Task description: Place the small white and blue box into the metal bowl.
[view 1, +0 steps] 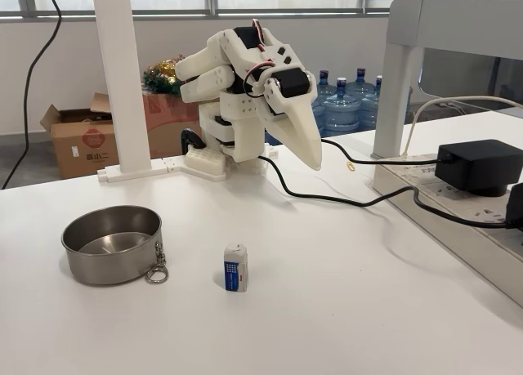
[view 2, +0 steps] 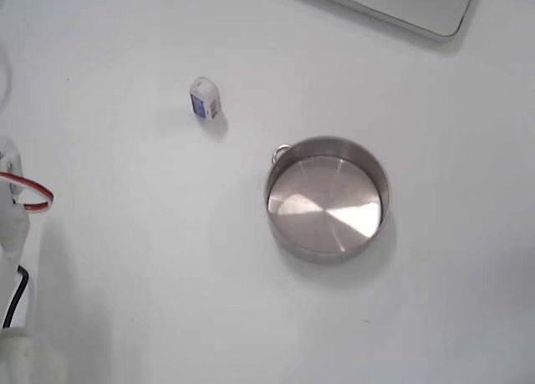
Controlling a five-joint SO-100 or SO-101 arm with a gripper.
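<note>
one white arm [view 1: 245,89] sits folded at the table's far edge, its gripper [view 1: 310,158] hanging with fingers together, narrow and holding nothing, well apart from everything. one metal bowl [view 1: 112,244] stands empty; one key ring [view 1: 156,273] dangles at its rim. one small white and blue box [view 1: 235,267] stands upright apart from the bowl. being tiny and tall, it would likely topple or skid if a finger clips it on approach.

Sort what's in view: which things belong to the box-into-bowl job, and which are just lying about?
Job:
- small white and blue box, standing on the table, apart from the bowl
- metal bowl, empty, key ring at its rim
- gripper, raised, fingers together

Lying about:
- black power adapter
- black cable
- cardboard box
- water bottles
</note>
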